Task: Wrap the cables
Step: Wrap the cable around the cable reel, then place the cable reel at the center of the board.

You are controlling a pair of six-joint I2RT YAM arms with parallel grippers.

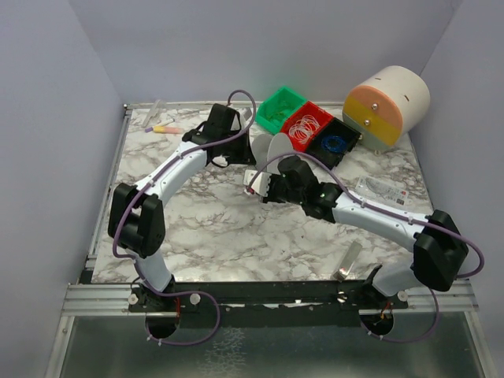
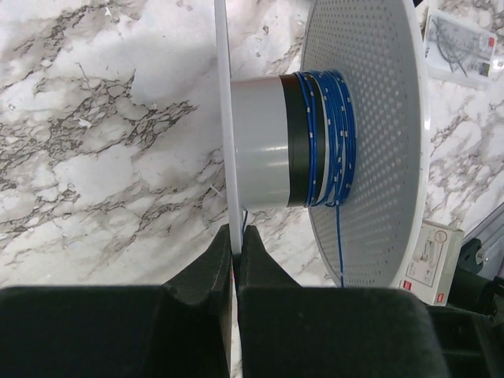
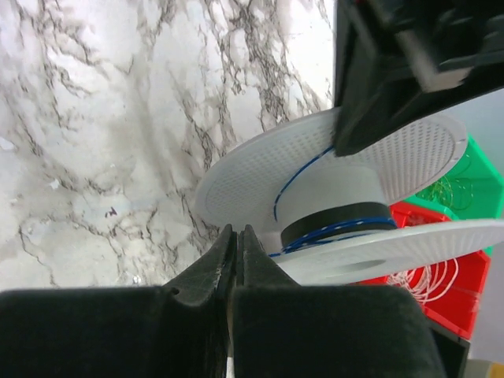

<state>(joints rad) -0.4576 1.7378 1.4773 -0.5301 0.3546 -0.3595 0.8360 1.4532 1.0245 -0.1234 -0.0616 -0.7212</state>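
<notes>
A white spool (image 1: 276, 146) with two perforated flanges is held on edge over the marble table (image 1: 220, 228). Blue wire (image 2: 335, 142) is wound beside a black band (image 2: 295, 142) on its grey core. My left gripper (image 2: 236, 232) is shut on the rim of the thin left flange (image 2: 223, 94); from above it sits at the spool's left side (image 1: 250, 140). My right gripper (image 3: 239, 232) is shut just below the spool (image 3: 331, 189), and a blue wire strand (image 3: 339, 228) runs from the core to its fingertips. Thin dark grey cables (image 2: 457, 43) lie in a clear packet.
At the back stand a green bin (image 1: 279, 110), a red bin (image 1: 307, 126) with white wire rings and a black bin (image 1: 335, 143) with a blue coil. A round cream, orange and yellow drawer unit (image 1: 386, 106) is at the back right. A pink marker (image 1: 165, 128) lies back left.
</notes>
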